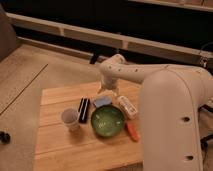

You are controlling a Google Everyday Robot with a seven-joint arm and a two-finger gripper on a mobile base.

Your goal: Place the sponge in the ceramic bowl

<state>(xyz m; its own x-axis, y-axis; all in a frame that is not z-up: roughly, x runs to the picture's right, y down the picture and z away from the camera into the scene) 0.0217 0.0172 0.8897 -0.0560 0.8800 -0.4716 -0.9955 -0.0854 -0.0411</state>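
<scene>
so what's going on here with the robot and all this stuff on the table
The robot's single arm reaches over the wooden table. Its gripper hangs open just above the light-blue sponge, which lies flat on the table at the far rim of the green ceramic bowl. The sponge is not yet picked up and the bowl looks empty. A black bar, a white paper cup, a white bottle and an orange object sit around the bowl, untouched.
</scene>
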